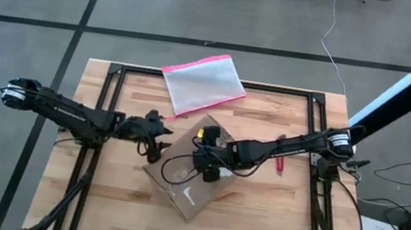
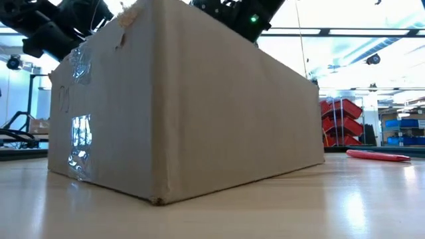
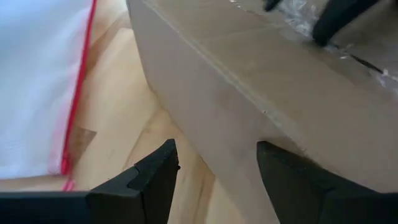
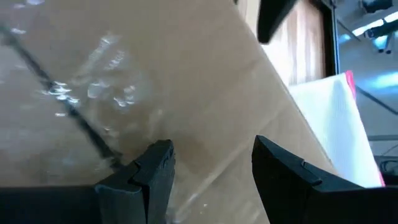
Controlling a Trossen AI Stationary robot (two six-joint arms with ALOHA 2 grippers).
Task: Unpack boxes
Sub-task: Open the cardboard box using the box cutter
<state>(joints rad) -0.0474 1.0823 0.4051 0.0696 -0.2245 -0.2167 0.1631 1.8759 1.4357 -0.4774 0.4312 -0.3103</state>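
The cardboard box [image 1: 183, 181] sat near the middle of the tabletop [image 1: 256, 212], turned at an angle to its edges, its flaps closed and clear tape running along the top seam (nothing of its contents showed). Tape patches also shone on one end wall in the low view. A translucent pouch [image 1: 204, 83] with a pink edge lay at the far edge of the tabletop, partly overhanging it, just beyond the box's far corner. A small red tool [image 1: 280, 165] lay on the wood toward the right edge, well apart from the box.

The left gripper [image 1: 155, 135] reached in from the left edge and hung just beside the box's left corner, its fingers [image 3: 155, 180] parted and holding nothing, one on either side of the box's edge in its wrist view. The right gripper [image 1: 206, 162] stretched from the right edge and hovered over the taped lid, fingers [image 4: 152, 171] likewise spread with nothing between them.
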